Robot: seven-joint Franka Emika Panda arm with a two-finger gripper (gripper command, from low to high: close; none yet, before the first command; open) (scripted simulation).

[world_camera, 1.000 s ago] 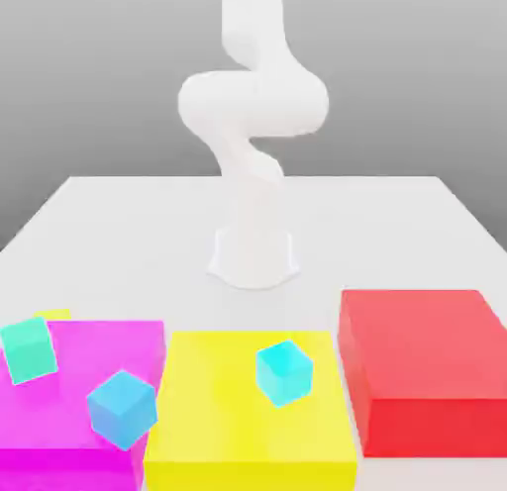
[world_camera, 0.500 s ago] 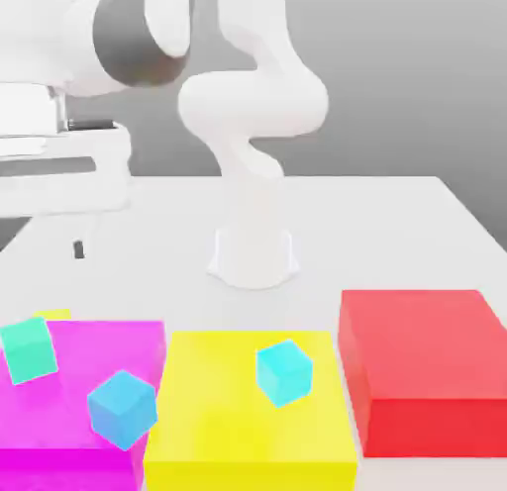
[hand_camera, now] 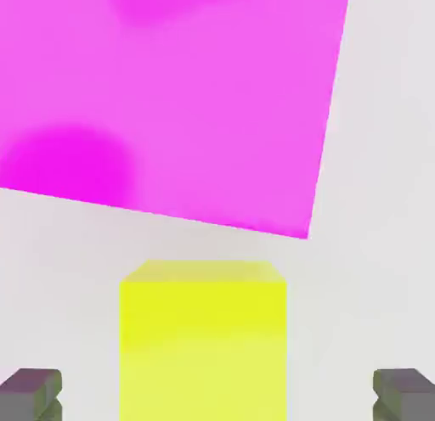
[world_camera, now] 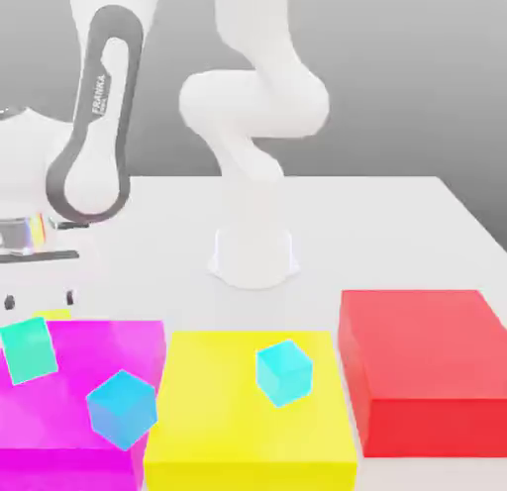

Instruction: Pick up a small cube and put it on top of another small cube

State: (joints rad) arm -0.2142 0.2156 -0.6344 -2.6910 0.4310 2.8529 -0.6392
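Observation:
The small yellow cube [world_camera: 51, 316] sits on the table at the exterior view's left, mostly hidden behind the magenta block [world_camera: 89, 420]. In the hand view the yellow cube [hand_camera: 202, 334] lies between my two dark fingertips [hand_camera: 32, 392], with wide gaps on both sides. My gripper [world_camera: 41, 301] hangs open just above it and holds nothing. The teal-green small cube [world_camera: 28, 348] rests tilted at the magenta block's far left corner, close in front of the yellow cube.
A sky-blue cube [world_camera: 121, 408] lies on the magenta block [hand_camera: 170, 97] and a cyan cube [world_camera: 285, 371] on the large flat yellow block [world_camera: 248, 430]. A red block [world_camera: 426, 370] stands at the right. The arm's white base [world_camera: 253, 256] is mid-table.
The hand has come into view from the exterior view's left and dropped low over the small yellow cube. The jaws stay open. None of the cubes moved.

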